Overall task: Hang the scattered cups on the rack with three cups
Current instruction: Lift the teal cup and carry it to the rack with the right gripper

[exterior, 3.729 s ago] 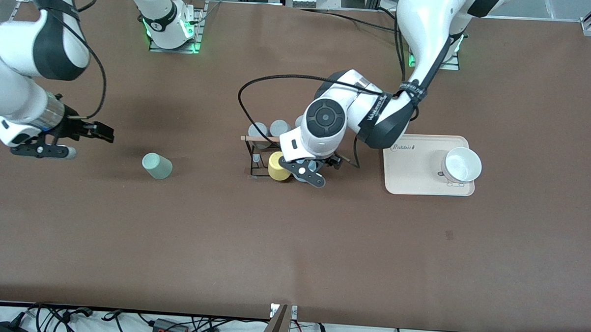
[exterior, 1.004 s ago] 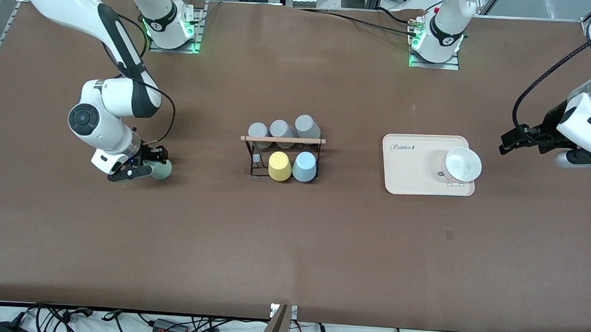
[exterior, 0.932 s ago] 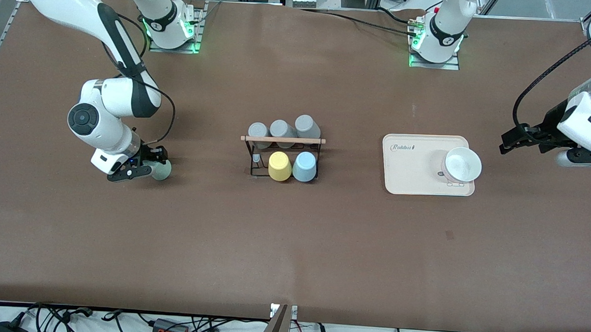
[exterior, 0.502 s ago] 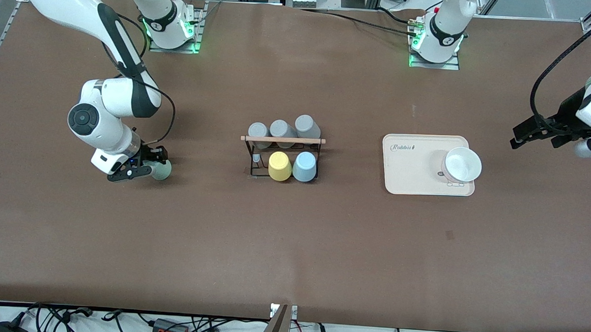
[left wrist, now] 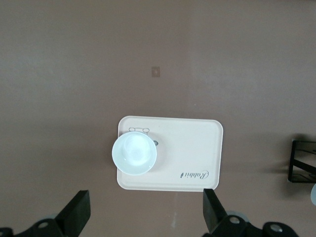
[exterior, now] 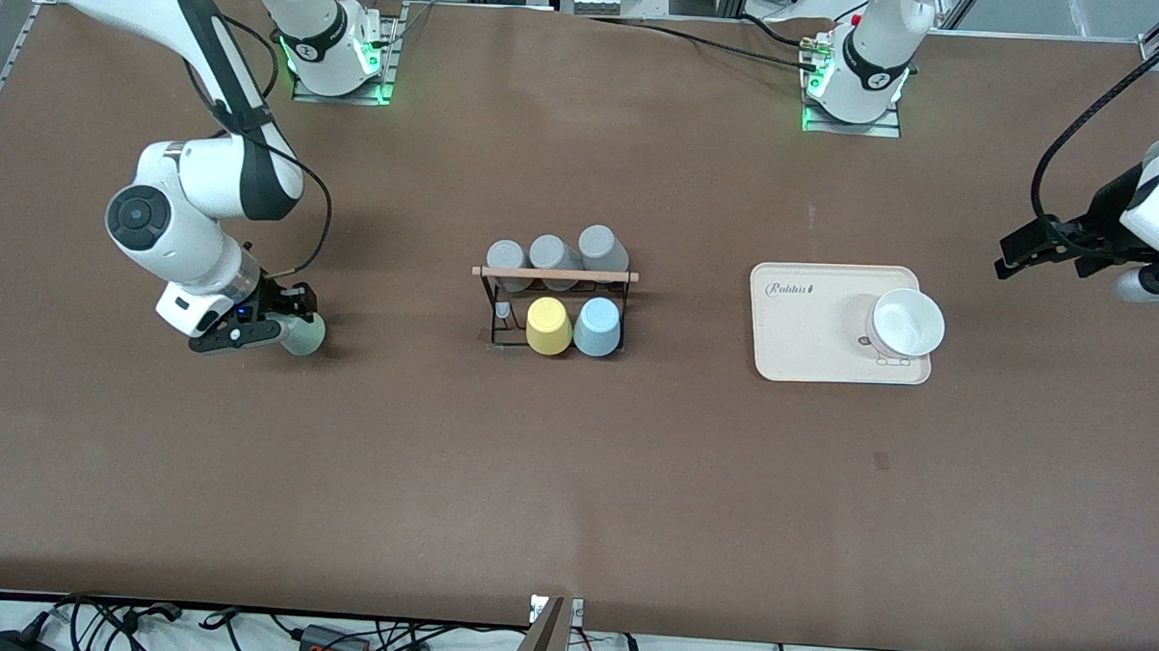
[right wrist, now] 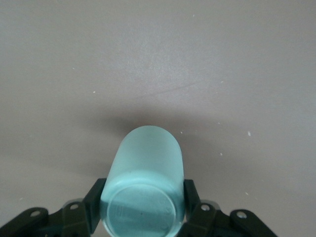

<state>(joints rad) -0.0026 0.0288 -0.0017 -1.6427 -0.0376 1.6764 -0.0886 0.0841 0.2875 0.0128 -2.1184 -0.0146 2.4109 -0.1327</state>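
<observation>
The pale sage-green cup is held upside down low over the table toward the right arm's end. My right gripper is shut on it; in the right wrist view the cup sits base-first between the fingers. The light blue cup hangs on the black wire rack beside the yellow cup. Three grey cups sit along the rack's wooden rod. My left gripper is open and empty, over the table at the left arm's end; it waits.
A beige tray with a white bowl lies between the rack and my left gripper. The left wrist view shows the tray, the bowl and a corner of the rack.
My left gripper let go of the light blue cup on the rack and withdrew to its end. My right gripper closed on the green cup and shifted slightly toward the rack.
</observation>
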